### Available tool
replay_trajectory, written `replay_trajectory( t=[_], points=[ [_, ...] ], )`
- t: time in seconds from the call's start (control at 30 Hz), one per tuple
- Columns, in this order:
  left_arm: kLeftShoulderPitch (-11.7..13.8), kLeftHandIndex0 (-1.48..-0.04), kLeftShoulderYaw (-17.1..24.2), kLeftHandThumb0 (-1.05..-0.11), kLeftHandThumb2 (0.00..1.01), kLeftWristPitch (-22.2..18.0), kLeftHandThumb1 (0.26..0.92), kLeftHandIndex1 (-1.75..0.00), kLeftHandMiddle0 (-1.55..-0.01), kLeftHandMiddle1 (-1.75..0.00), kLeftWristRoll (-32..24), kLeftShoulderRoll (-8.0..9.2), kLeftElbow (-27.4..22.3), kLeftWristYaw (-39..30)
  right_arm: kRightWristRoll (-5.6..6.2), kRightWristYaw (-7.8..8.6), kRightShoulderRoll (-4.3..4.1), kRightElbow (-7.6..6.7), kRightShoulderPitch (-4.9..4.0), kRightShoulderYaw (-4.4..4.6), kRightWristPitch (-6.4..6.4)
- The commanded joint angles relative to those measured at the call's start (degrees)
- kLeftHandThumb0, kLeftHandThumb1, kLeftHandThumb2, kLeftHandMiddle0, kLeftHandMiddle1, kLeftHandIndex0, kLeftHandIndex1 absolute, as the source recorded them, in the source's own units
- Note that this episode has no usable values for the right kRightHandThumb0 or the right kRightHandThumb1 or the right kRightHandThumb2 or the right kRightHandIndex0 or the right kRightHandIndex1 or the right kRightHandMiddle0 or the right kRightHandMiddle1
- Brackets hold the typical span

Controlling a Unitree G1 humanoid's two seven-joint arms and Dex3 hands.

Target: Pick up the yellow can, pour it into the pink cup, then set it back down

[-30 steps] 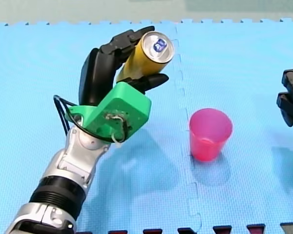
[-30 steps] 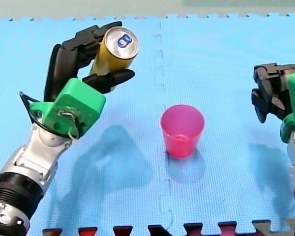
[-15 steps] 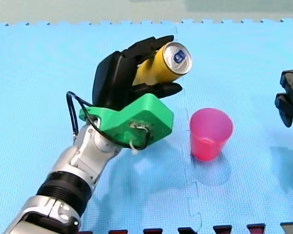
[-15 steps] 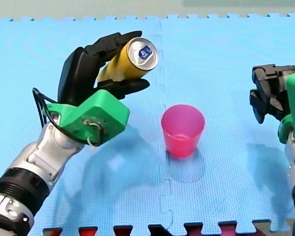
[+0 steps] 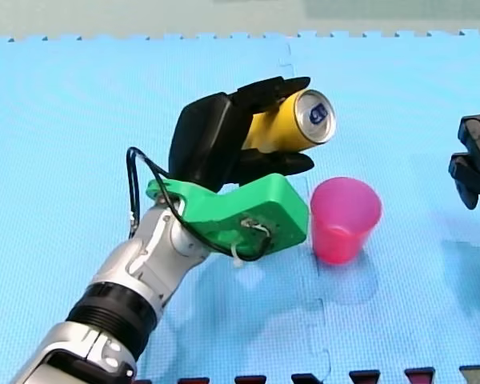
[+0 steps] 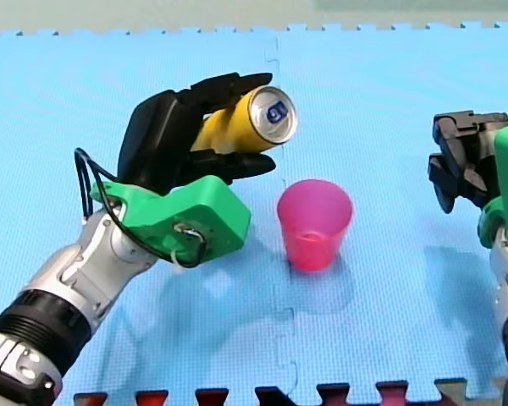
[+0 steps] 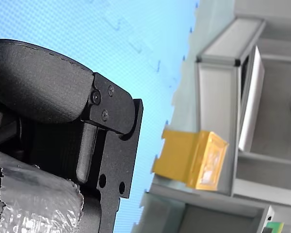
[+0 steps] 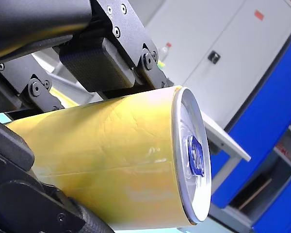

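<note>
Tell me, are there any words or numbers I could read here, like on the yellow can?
No text can be read anywhere.
Yellow can, held tilted in the left hand: plain yellow side, blue tab on top, no words.
Pink cup: no marking.
Small red label on the cabinet door, second wrist view: too small to read.
Right hand, at the mat's right side: no writing.
</note>
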Motion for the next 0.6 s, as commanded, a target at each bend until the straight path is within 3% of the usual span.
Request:
replay_trajectory(
  t=[0.0, 0.13, 0.4, 0.57],
  points=[
    [0.1, -1.15, -0.6, -0.428, 0.0, 0.5, 0.759, 0.0, -1.23, 0.0, 0.5, 0.27, -0.5, 0.8, 0.11, -0.05, 0.01, 0.16, -0.33, -0.13, -0.34],
    [0.0, -1.15, -2.9, -0.424, 0.0, 3.0, 0.761, 0.0, -1.22, 0.0, 3.7, 0.92, -1.2, 1.8, -0.02, -0.3, 0.1, 0.23, -0.45, -0.06, -0.49],
    [-1.1, -1.19, -8.7, -0.379, 0.0, 6.8, 0.77, -0.01, -1.25, -0.01, 13.6, 3.29, -1.3, 11.7, -0.24, -0.73, 0.21, 0.24, -0.58, 0.16, -0.46],
    [-1.2, -1.21, -9.7, -0.36, 0.0, 7.2, 0.78, -0.01, -1.26, -0.01, 14.4, 3.68, -1.0, 13.8, -0.24, -0.64, 0.15, 0.16, -0.55, 0.2, -0.51]
  ],
)
